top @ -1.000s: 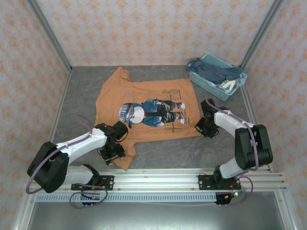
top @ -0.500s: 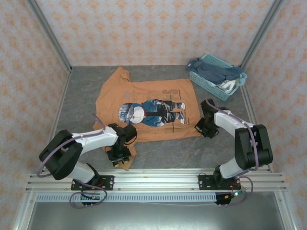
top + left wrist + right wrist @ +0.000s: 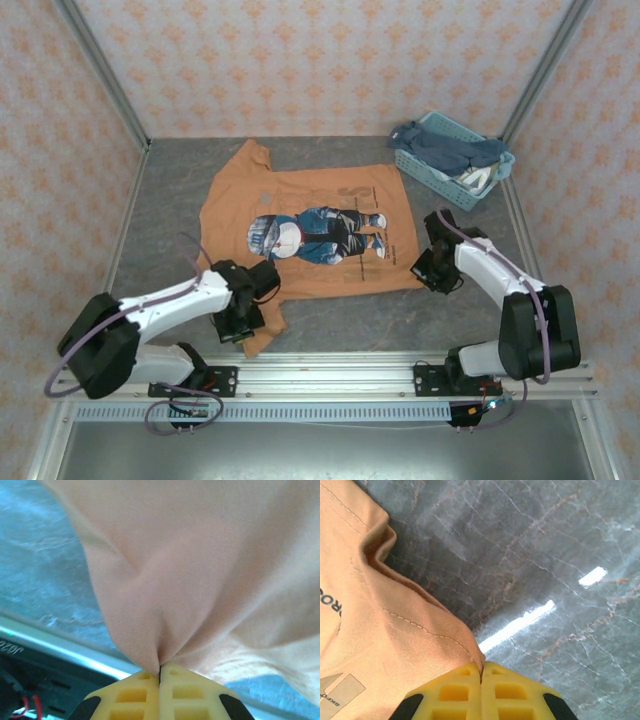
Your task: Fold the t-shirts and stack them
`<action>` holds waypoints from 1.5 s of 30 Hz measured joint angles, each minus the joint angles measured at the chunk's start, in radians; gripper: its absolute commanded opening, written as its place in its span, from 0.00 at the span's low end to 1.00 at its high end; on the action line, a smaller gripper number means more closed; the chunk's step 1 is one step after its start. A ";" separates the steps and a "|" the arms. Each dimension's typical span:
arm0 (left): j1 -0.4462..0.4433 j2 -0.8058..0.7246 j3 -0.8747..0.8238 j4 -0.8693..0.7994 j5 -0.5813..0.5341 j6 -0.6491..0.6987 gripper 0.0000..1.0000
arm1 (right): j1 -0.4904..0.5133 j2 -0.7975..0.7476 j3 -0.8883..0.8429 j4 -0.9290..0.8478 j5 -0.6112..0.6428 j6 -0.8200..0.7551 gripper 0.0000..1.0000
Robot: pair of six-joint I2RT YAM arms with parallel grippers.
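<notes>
An orange-brown t-shirt (image 3: 310, 235) with a cartoon figure in blue denim lies spread print-up on the grey table. My left gripper (image 3: 243, 318) is shut on its near-left sleeve, and the cloth (image 3: 200, 565) bunches up from between the yellow fingers (image 3: 135, 695). My right gripper (image 3: 430, 268) is shut on the shirt's near-right hem corner (image 3: 445, 645), pinched between its fingers (image 3: 510, 692). Dark blue and white shirts (image 3: 445, 150) are heaped in the basket.
A light-blue lattice basket (image 3: 425, 172) stands at the back right corner. Patterned walls and metal posts enclose the table. An aluminium rail (image 3: 330, 375) carrying both arm bases runs along the near edge. Bare grey table (image 3: 170, 190) lies left of the shirt.
The left arm swung out to the left again and its gripper shifted slightly, closing on the near-left sleeve. The right gripper slid a little toward the near edge with the hem corner.
</notes>
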 measured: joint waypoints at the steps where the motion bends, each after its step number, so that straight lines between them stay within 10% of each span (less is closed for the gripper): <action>1: 0.000 -0.031 0.000 -0.021 0.000 -0.002 0.00 | 0.000 -0.007 -0.005 -0.008 -0.001 0.000 0.00; 19: 0.011 -0.017 0.288 -0.192 -0.186 -0.008 0.00 | 0.013 -0.033 0.016 -0.105 -0.003 0.001 0.00; 45: 0.367 0.300 0.753 -0.166 -0.345 0.307 0.00 | 0.003 0.266 0.390 -0.076 0.054 0.049 0.00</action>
